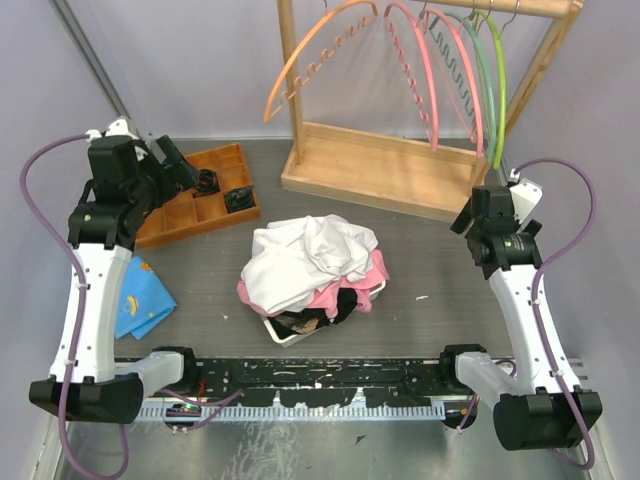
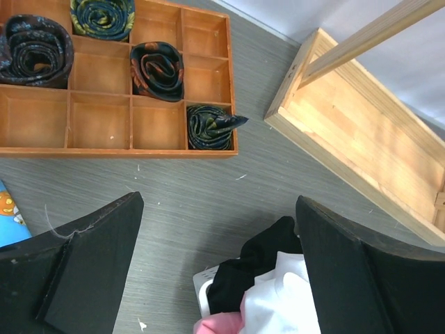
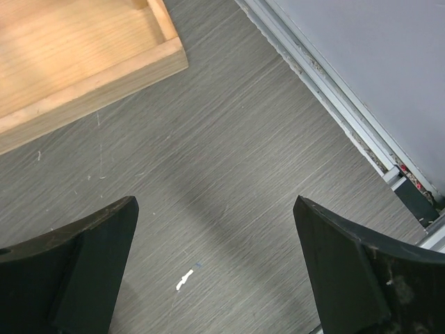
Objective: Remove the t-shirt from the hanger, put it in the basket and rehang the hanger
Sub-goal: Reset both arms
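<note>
Two black end effectors hover over a grey, wood-grain surface (image 1: 430,260), both with their jaws spread wide and nothing between them. The landmark is a pale wooden clothes rack (image 1: 380,165) with a boxed base, standing at the far side of the surface against pale lilac walls (image 1: 180,60). Curved plastic hangers hang from the rack's top rail: an orange one (image 1: 300,70), a pink one (image 1: 425,80) and a green one (image 1: 490,70) among them.

A crumpled white t-shirt (image 1: 310,255) lies in front of the rack, nearer the arms, on top of a heap of clothes. Whether a hanger is inside it cannot be told. Under it sit a pink garment (image 1: 360,290) and a black garment (image 1: 300,322), all piled in a small white basket (image 1: 280,335).

Left of the rack rests an orange-brown wooden tray with square compartments (image 1: 190,215), several holding dark rolled neckties (image 2: 158,69). The left end effector (image 2: 217,202) hangs over that tray. A blue printed cloth (image 1: 140,295) lies flat further left of the rack and nearer the arms.

The right end effector (image 3: 215,202) hangs off the rack's right front corner, above bare surface with a small white scrap (image 3: 183,280). Beyond the rack's right end, a metal track (image 3: 334,90) runs where the surface meets the wall.
</note>
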